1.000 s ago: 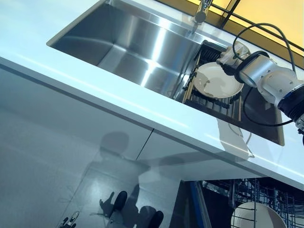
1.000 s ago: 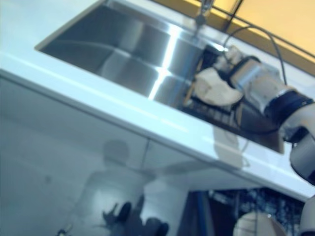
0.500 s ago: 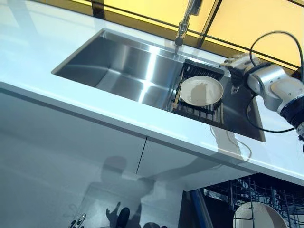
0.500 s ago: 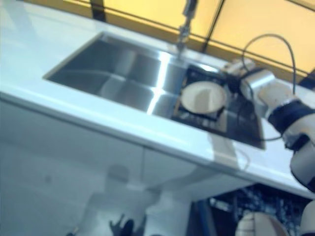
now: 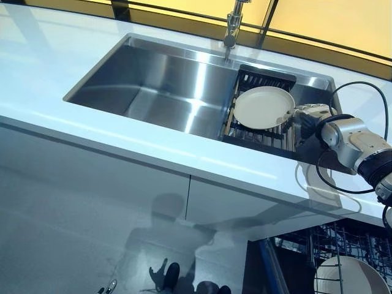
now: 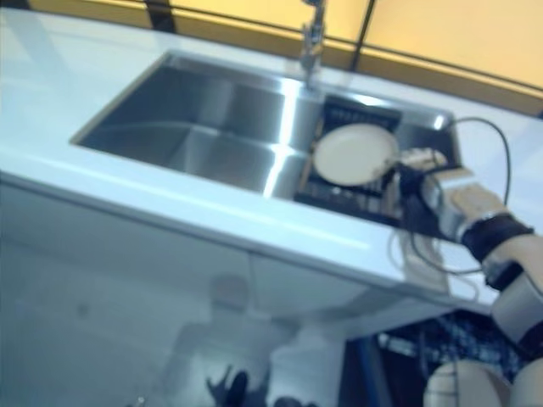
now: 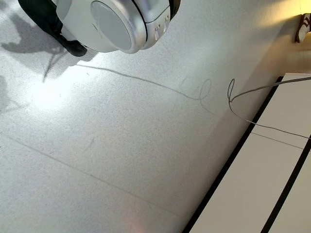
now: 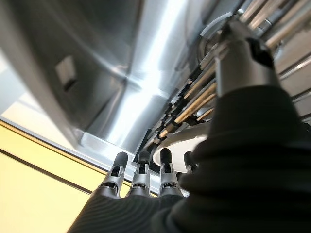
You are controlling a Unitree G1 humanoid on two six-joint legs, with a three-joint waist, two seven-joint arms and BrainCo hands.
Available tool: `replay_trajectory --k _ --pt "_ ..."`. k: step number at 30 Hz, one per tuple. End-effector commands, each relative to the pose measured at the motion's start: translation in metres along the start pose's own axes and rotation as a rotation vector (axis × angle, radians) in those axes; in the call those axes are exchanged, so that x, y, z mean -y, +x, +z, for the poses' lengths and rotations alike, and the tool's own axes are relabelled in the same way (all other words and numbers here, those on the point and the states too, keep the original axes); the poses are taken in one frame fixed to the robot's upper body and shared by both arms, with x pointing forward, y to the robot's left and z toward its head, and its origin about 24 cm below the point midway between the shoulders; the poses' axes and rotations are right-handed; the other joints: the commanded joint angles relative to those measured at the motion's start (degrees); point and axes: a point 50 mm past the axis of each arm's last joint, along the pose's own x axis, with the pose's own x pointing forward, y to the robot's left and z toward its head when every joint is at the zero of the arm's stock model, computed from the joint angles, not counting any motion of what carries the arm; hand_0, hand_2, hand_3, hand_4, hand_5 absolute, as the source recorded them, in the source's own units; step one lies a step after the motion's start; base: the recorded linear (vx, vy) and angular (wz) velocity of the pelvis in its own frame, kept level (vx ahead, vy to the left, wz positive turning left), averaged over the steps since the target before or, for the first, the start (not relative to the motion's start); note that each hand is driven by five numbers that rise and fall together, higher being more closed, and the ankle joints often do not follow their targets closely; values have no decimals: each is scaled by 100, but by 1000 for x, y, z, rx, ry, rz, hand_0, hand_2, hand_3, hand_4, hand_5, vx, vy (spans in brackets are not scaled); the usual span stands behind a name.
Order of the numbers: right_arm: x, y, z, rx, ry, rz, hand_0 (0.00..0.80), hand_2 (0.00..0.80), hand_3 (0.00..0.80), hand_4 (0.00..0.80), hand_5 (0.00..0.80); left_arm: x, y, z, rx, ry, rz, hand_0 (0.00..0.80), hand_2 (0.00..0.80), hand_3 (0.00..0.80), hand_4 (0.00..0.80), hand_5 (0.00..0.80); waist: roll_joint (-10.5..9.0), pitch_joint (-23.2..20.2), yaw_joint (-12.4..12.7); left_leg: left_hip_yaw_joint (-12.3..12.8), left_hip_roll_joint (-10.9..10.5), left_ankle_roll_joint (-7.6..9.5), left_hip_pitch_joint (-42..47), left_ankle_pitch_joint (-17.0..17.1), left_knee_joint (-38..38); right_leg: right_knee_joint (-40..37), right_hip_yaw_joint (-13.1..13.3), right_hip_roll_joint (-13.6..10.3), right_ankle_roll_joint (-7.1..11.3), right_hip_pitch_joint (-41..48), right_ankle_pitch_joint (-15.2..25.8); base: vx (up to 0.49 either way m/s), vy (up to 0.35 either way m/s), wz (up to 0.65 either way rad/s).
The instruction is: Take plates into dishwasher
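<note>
A kitchen: steel sink (image 5: 165,86) with tap (image 5: 232,24) set in a white counter (image 5: 122,138), dishwasher rack (image 5: 343,257) below (a plate (image 5: 349,278) in it).

Light: bright but uneven, with distinct shadows.
Glare: white streak on the stainless steel sink (image 5: 184,86) centre.
Blur: right eye view soft throughout.

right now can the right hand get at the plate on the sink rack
Probably yes. The right hand sits right at the rim of the plate on the rack, fingers straight, nothing between them or lying on the plate.
</note>
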Motion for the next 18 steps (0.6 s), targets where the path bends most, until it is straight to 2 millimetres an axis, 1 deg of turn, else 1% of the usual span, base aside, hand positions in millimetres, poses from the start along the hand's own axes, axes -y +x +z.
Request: replay_trajectory --k 1,4,5,6,8,11,14,17,18 --pt "40 -3 -1 -6 -33 -197 0 0 0 0 0 5 1 4 30 1 -21 0 0 0 0 0 -192 317 -69 229 -106 84 82 -229 -104 -15 68 -570 709 0 250 0 0 0" --pt "43 -3 -1 -9 -33 -221 0 0 0 0 0 6 2 3 30 0 -21 0 0 0 0 0 -173 332 -79 233 -108 84 74 -226 -104 -15 74 -570 709 -14 254 0 0 0" --pt "46 -4 0 -13 -36 -247 0 0 0 0 0 7 1 2 29 1 -24 0 0 0 0 0 -148 342 -81 233 -112 82 59 -215 -104 -15 84 -573 708 -28 256 -32 -4 -1" --pt "55 -6 -1 -29 -45 -301 0 0 0 0 0 8 1 1 28 1 -29 0 0 0 0 0 -109 365 -88 234 -125 76 34 -197 -104 -15 86 -573 706 -53 261 -31 -3 -1" --pt "63 -7 0 -33 -54 -334 0 0 0 0 0 10 1 1 26 2 -34 0 0 0 0 0 -78 372 -90 229 -132 74 26 -188 -104 -15 80 -579 706 -57 264 0 0 0" --pt "69 -10 -1 -36 -67 -356 0 0 0 0 0 9 1 0 20 6 -36 0 0 0 0 0 -54 350 -99 221 -142 82 36 -197 -104 -15 76 -584 702 -47 253 0 0 0" --pt "71 -11 0 -33 -75 -363 0 0 0 0 0 9 1 0 18 8 -35 0 0 0 0 0 -52 342 -106 220 -141 82 43 -203 -104 -15 78 -585 705 -45 254 0 0 0" --pt "80 -13 4 -29 -110 -394 0 0 0 0 0 9 0 0 10 14 -41 0 0 0 0 0 -39 328 -114 258 -133 83 59 -207 -104 -15 87 -584 702 -45 256 0 0 0" --pt "83 -13 4 -33 -98 -403 0 0 0 0 0 11 0 -1 8 17 -45 0 0 0 0 0 -29 332 -113 256 -133 85 49 -205 -104 -15 89 -582 701 -51 255 0 0 0"
